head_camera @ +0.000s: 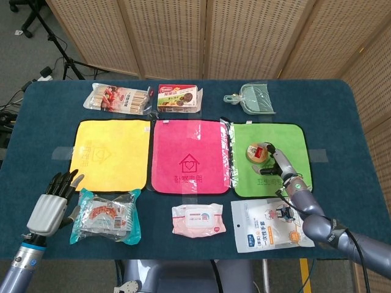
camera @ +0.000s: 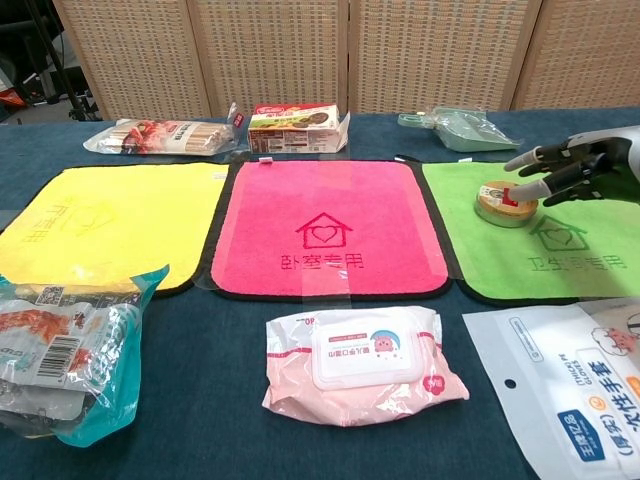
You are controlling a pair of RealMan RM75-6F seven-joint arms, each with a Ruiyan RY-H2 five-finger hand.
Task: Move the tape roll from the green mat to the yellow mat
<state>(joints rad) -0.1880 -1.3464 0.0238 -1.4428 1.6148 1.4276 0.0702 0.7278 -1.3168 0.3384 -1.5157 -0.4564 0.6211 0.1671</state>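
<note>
My left hand (head_camera: 54,198) sits at the near-left tabletop (head_camera: 49,110) edge, fingers apart, holding nothing, beside a snack bag (head_camera: 105,215) and well away from the job. The yellow mat (head_camera: 111,152) lies just ahead of it, bare. The pink mat (head_camera: 190,155) comes next, then the green mat (head_camera: 287,137) on the right.

The tape roll (head_camera: 256,152) lies flat on the green mat, upper middle, hole axis pointing up, so there is no long axis to line up with. It is a low round disc with a tan rim and a red and cream label on top. It looks rigid and light.

My right hand (head_camera: 279,165) is far nearer. Its fingers (camera: 527,157) are spread and reach over the roll's right side. The roll lies to the hand's left, right at the fingertips. In the chest view one fingertip seems to touch the rim, but I cannot tell for sure. There is no grasp yet, as I judge it. Next I need to close across the rim, lift, and carry left past the pink mat.
</note>
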